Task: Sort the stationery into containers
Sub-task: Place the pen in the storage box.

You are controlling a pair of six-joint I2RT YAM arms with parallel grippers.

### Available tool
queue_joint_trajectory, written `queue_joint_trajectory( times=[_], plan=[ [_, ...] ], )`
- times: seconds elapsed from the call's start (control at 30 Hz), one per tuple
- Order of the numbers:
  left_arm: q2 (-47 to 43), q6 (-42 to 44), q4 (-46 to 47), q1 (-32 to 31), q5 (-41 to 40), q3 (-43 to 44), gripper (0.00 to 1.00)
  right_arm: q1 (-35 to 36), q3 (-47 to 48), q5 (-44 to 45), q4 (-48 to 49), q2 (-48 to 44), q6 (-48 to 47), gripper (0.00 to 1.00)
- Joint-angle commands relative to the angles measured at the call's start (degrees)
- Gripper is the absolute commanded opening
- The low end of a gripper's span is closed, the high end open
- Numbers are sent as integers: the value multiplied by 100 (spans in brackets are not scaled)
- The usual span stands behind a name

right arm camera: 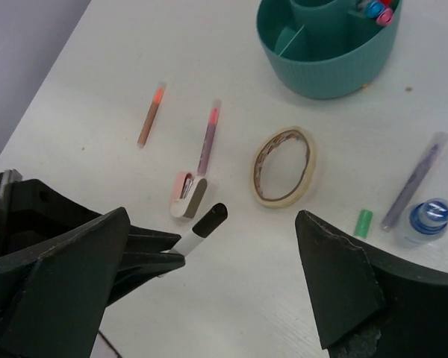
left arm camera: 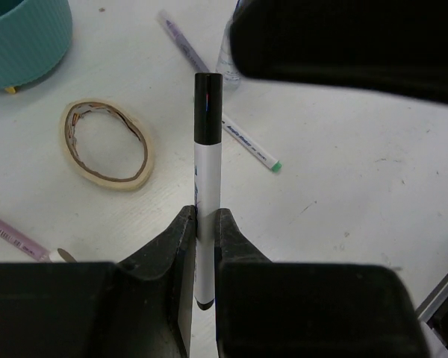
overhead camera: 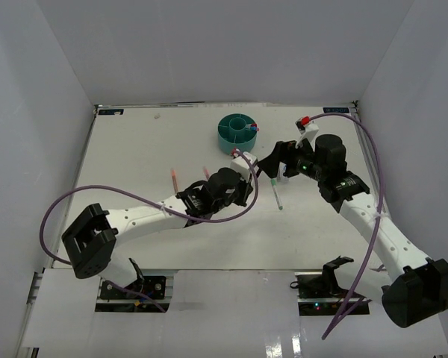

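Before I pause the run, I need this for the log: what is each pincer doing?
Left pincer: closed on the black-capped pen.
Right pincer: open, holding nothing.

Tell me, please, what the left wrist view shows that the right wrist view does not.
Only the left wrist view clearly shows the left pincer shut on the black-capped pen's barrel, and the green-capped pen's white barrel. Only the right wrist view shows the orange-capped pen, the bottle's blue cap and pen caps inside the teal organizer. Both show the black-capped pen, the tan loop, the purple pen and the organizer's wall.
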Motion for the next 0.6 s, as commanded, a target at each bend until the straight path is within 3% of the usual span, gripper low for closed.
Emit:
queue_joint_trajectory(
  times=[0.0,0.23,0.53,0.57],
  plan=[
    [-509,445,941,-12,275,-218,1,20,211,-740,109,277,353,96],
    [-896,717,1347,-12,380,-465,1,20,105,-1136,417,576,599,81],
    [-861,735,1452,-12,415,-448,2,37,88,-1383,558,594,678,51],
    [-861,735,1461,-12,424,-448,2,29,97,-1400,558,602,687,43]
  ],
)
